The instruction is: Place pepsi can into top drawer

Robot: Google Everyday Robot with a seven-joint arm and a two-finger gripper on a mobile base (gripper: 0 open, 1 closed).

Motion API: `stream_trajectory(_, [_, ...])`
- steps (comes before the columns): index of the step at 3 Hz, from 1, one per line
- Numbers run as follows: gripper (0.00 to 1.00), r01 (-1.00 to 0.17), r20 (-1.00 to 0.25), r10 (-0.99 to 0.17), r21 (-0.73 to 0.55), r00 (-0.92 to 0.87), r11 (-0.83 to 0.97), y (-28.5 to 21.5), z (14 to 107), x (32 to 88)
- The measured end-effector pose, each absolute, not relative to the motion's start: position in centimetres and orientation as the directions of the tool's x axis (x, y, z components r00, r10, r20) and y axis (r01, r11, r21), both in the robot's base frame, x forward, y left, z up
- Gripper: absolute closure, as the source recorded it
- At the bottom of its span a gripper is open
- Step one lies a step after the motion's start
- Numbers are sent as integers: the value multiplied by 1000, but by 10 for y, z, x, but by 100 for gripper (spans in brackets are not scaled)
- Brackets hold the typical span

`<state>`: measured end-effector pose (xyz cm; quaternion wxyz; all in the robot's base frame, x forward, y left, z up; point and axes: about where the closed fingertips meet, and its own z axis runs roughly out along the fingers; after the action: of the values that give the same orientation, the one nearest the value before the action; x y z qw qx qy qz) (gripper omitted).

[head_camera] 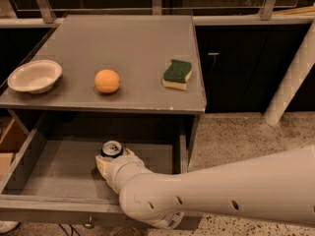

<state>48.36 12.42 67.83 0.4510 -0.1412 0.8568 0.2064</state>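
Top drawer (54,173) open; arm extended inside, gripper (114,160) at pepsi can (112,148) (upright).

1 high cam, faces down, close; tool (113,159) in top drawer (54,173).

Thick white arm (231,193) entering from the right edge, crossing the lower frame leftward, ribbed wrist (123,172) angled upward, cream gripper (114,159) at lower centre-left

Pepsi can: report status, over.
Copy: gripper inside open top drawer, shut on pepsi can. Can upright. Up on tabletop: orange, sponge, bowl, none obstructing.
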Motion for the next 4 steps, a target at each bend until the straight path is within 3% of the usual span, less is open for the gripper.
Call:
stream_trajectory(3, [100,-334,-849,72,281,-523,900,121,677,485])
stream_trajectory(4, [100,-331,-854,66,269,-516,904,119,679,490])
